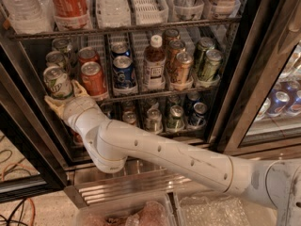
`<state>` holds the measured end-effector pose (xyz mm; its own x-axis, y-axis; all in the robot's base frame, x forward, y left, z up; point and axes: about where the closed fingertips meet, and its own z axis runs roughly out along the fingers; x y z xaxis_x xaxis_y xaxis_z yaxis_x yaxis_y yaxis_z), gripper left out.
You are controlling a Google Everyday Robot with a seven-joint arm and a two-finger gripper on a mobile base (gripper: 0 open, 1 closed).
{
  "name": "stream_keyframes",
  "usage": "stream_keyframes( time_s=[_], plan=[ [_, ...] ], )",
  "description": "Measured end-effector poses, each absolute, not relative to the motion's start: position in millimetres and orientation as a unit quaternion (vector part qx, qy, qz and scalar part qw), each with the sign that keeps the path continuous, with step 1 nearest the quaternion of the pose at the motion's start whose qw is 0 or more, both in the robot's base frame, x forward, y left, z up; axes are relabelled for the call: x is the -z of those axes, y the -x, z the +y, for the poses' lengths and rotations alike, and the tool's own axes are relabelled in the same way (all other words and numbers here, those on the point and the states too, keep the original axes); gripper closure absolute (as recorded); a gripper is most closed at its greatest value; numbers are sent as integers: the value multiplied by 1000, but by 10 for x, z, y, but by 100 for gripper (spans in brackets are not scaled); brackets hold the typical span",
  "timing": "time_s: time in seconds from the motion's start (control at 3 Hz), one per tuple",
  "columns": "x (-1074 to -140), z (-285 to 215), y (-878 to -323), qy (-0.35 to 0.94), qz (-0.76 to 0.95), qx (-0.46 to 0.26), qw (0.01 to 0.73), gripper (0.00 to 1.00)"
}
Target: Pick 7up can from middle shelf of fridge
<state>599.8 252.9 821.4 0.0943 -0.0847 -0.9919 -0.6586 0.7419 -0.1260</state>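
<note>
Tool [64,96] sits at the front left corner of the middle shelf [155,94], just under the 7up can [57,81]. Its two tan fingers [50,102] are spread wide, one to the can's lower left, the other rising at its lower right. Nothing is clamped. Whether a finger touches the can base is hard to tell from this angle, but probably not.

The white arm [164,154] reaches in low from the right and angles up. This likely keeps it clear of the rack edge and lets the tool come at the can from the open front.

The 7up can stands upright at the front of the leftmost lane, with more cans behind it. A red cola can [93,79] stands just beside it on the right, so the right finger has a tight gap to enter.

Fridge [235,79] contents:
- Middle shelf, left to right: 7up, red cola, blue can [123,74], brown bottle [154,65], green-gold cans [209,65].
- Rack above: large bottles [70,4].
- Lower rack [175,117]: cans only.

Pick not yet made.
</note>
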Motion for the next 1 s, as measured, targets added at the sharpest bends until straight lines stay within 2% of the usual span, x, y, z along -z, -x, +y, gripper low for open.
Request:
stream_keyframes(
  time_s=[0.67,1.0],
  plan=[
    [-8317,2566,-6080,295,632,-212,684,85],
    [-8372,2572,-6128,294,630,-212,687,83]
  ],
)
